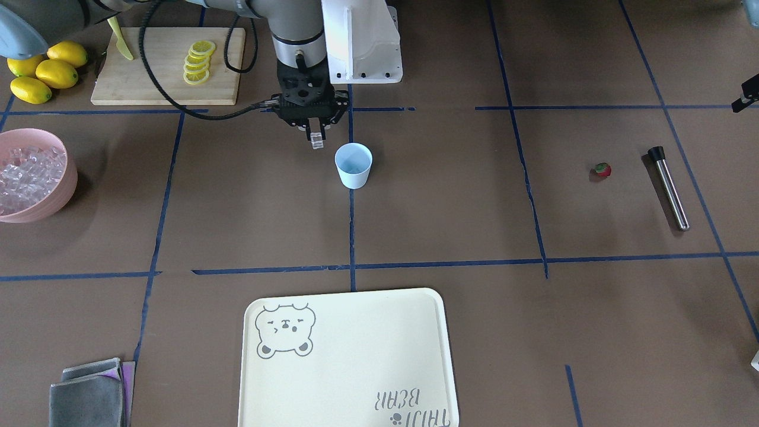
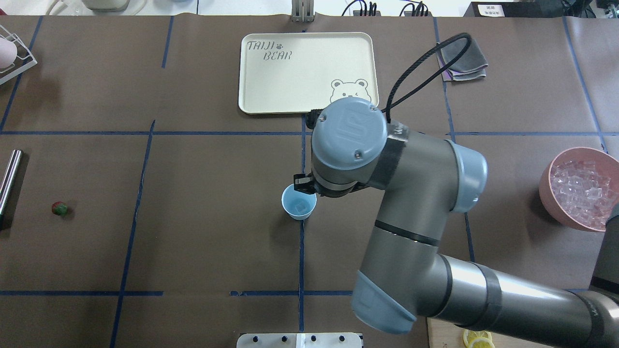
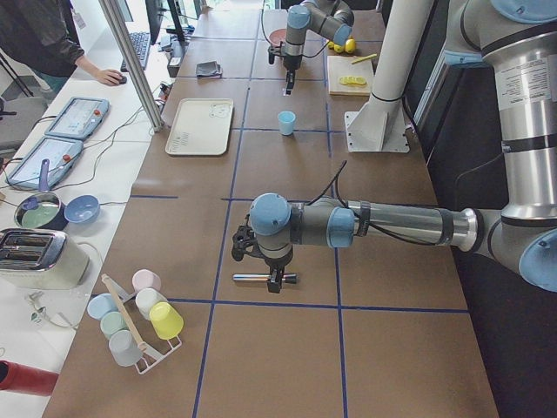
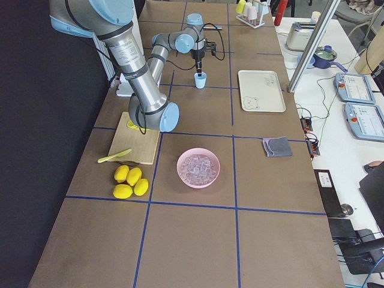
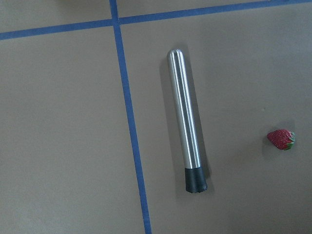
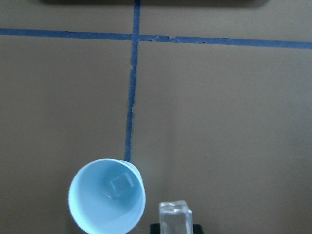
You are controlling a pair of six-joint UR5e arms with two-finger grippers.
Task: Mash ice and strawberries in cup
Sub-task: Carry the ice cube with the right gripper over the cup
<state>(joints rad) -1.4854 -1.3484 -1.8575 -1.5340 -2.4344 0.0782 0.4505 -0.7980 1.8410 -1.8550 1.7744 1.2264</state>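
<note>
You are risking a miss: the right gripper [image 1: 317,131] is clamping one ice cube [image 6: 174,214] just beside the cup [image 6: 107,196], not over its mouth, so releasing now could be dropping it onto the worktop [image 1: 450,207]. You are counting one pink bowl [image 1: 56,201] heaped with ice [image 1: 26,178] far right, one muddler [image 5: 186,127] far left, one cup at centre, one strawberry [image 5: 281,139] near the muddler, and one cube [image 6: 121,184] inside the cup. The left gripper [image 3: 275,280] is hanging over the muddler, and its fingers are wide apart.

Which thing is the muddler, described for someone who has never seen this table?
Go to the table end on the robot's left, far from the pink bowl. Beside the lone strawberry lies the muddler: a long, shiny steel rod with one black tip, unlike the small red berry.
</note>
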